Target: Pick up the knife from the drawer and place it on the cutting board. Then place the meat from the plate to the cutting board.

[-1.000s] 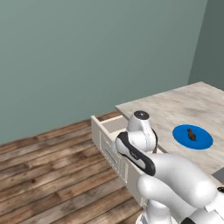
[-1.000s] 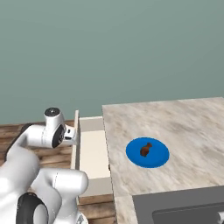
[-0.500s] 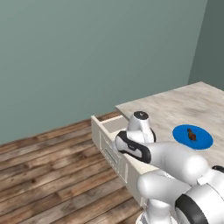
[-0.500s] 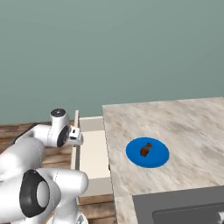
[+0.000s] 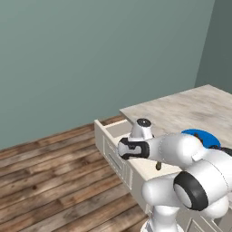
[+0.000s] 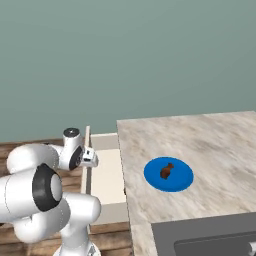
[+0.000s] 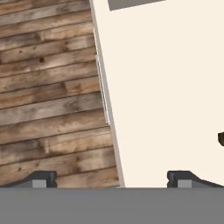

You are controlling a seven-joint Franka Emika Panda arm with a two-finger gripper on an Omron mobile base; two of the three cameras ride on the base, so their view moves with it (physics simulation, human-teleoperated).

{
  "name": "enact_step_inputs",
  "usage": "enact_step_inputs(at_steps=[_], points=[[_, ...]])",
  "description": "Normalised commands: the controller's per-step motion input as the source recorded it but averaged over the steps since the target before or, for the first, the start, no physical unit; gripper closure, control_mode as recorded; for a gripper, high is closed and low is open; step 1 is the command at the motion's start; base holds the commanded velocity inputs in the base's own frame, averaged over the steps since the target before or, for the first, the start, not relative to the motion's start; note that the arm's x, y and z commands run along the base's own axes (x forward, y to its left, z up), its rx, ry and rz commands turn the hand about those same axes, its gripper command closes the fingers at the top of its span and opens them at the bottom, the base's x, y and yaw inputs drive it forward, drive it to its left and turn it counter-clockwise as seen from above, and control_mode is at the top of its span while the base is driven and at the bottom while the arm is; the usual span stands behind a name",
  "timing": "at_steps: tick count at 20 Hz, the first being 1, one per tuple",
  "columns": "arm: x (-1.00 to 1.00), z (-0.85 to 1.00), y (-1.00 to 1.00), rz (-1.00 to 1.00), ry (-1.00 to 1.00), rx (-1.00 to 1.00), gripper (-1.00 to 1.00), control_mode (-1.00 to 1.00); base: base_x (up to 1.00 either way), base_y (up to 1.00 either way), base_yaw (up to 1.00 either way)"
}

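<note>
Above the smooth cream drawer beside plank flooring, the hand, fingers spread, empty.

the arm is glossy white, built of fat rounded segments with black rings at the joints. a large black-rimmed disc sits on its side at five o'clock in the left base view. the wrist ends in a white cap with a dark round top. two small dark fingertips have grey faces.

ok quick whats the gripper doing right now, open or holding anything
Gripper: open, holding nothing, jaws spread wide above the drawer edge.
</note>
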Motion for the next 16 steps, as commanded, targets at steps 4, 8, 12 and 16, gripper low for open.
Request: enact_step_inputs(at_steps=[4,8,12,16], points=[[0.27,-0.26,0.00,0.00,0.00,0.00,-1.00,-1.00,0.00,0.00,0.00],[0.22,-0.23,0.00,0.00,0.01,0.00,-1.00,-1.00,0.00,0.00,0.00],[0.21,-0.24,0.00,0.00,0.01,0.00,-1.00,-1.00,0.00,0.00,0.00],[0.21,-0.26,0.00,0.00,0.02,0.00,-1.00,-1.00,0.00,0.00,0.00]])
